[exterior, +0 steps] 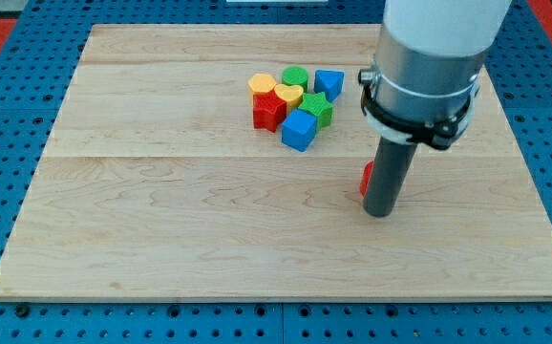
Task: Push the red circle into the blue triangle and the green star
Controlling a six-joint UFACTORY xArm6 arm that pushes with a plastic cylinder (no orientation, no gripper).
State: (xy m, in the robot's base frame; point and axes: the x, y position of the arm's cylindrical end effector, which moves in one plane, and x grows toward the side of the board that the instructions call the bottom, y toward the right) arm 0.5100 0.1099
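Single view, set above the near edge of the wooden board (161, 239), angled down and across it. Whole board framed at moderate range; arm housing (429, 57) looms closest, probably cropped at top.

My tip (379, 214) touching red circle (365, 179); block cluster (293, 99) well apart.

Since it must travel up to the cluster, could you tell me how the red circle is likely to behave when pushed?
The red circle is mostly hidden behind my tip, at its left in the picture. It looks about as tall as the cluster blocks, so it could tip as well as slide. Its rounded edge may slip sideways off the rod. The smooth wooden board likely offers little grip.
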